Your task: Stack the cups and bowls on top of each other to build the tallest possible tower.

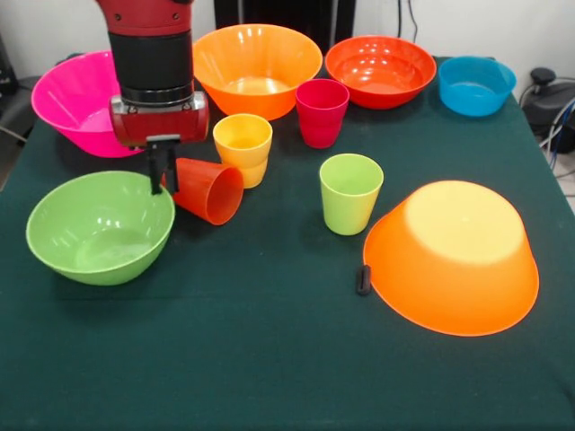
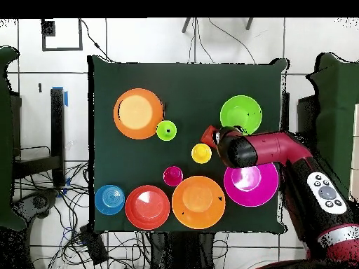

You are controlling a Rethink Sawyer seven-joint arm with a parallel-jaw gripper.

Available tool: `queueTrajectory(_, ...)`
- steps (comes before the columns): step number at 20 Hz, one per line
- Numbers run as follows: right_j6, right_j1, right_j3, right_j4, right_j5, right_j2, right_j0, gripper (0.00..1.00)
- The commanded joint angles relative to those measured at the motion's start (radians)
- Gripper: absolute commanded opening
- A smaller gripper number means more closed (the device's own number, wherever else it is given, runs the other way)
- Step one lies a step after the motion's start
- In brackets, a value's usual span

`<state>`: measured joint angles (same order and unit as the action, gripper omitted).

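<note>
**Fingers at the green bowl's rim**

Fingers (image 1: 163, 169) of the red and black gripper (image 1: 163, 175) hang close together, seemingly nipping the rim of the lime green bowl beside the orange-red plastic cup (image 1: 209, 189), which lies on its side with its mouth toward the right; whether they truly grip the bowl I cannot tell.

On the dark green table (image 1: 269, 359), the large orange plastic bowl (image 1: 451, 256) sits upside down at the near right. A second large orange bowl (image 1: 257, 67) stands upright at the far centre, the large pink bowl (image 1: 76, 99) at the far left behind the arm. The lime green bowl (image 1: 99, 226) sits just left of the tipped cup, the red-orange bowl (image 1: 380, 70) far right of centre, the small blue bowl (image 1: 476, 85) beyond it. The yellow cup (image 1: 243, 148) touches the tipped cup; the crimson cup (image 1: 322, 112) and lime green cup (image 1: 349, 192) stand apart.
</note>
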<state>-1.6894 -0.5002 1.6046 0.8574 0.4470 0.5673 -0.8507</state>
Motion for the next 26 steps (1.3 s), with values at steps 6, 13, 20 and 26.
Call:
queueTrajectory(6,-0.136,-0.004,0.104,-0.018,-0.086,-0.106,0.053,0.0)
queueTrajectory(13,-0.072,-0.005,0.105,-0.052,-0.067,-0.084,0.027,0.0)
queueTrajectory(20,-0.002,0.026,0.058,-0.07,-0.046,-0.053,-0.001,0.0)
queueTrajectory(26,0.019,-0.022,0.048,-0.123,0.013,-0.033,0.006,0.0)
